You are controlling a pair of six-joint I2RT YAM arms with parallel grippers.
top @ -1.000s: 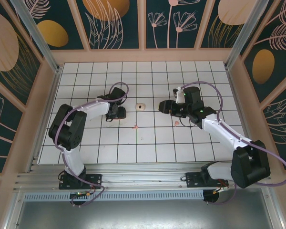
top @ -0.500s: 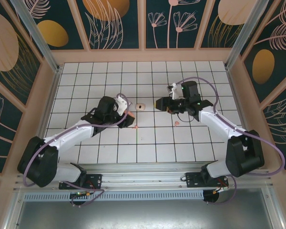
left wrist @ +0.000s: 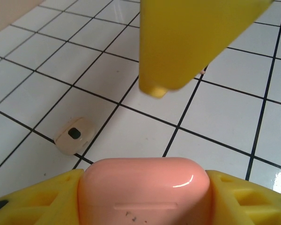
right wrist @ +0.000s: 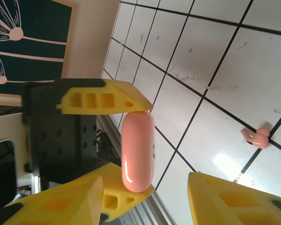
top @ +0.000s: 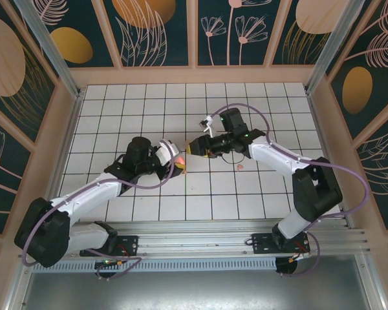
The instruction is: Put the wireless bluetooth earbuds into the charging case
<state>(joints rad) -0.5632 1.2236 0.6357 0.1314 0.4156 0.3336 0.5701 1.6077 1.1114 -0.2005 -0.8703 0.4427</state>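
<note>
A smooth, glossy pink charging case [left wrist: 145, 187], pill-shaped with rounded ends and a fine seam across its face, is clamped at its two sides by the left claw [top: 178, 161]; the claw's fingers [left wrist: 37, 199] are of matte yellow plastic, wedge-shaped and cut with ribbed hollows. The right claw [top: 195, 147] is held just beside the case, its yellow fingers [right wrist: 234, 201] standing apart with nothing seen between them. A beige object [left wrist: 74, 136], small, rounded and marked by a dark spot, is seen lying on the table [top: 246, 194] near the held case; a pink earbud [right wrist: 256, 137], curved with a short stem, is laid on a grout line, apart from both claws. The table is covered in glossy white square tiles divided by thin dark lines; light is reflected from them and faint scuffs are seen. The space is enclosed by walls [top: 155, 32] of dark teal panels printed with peach and gold leaves and discs, framed in pale wood; a ribbed metal rail [top: 194, 245] is set along the near edge, and lilac cables [top: 375, 213] are looped along the black-and-white arms.
</note>
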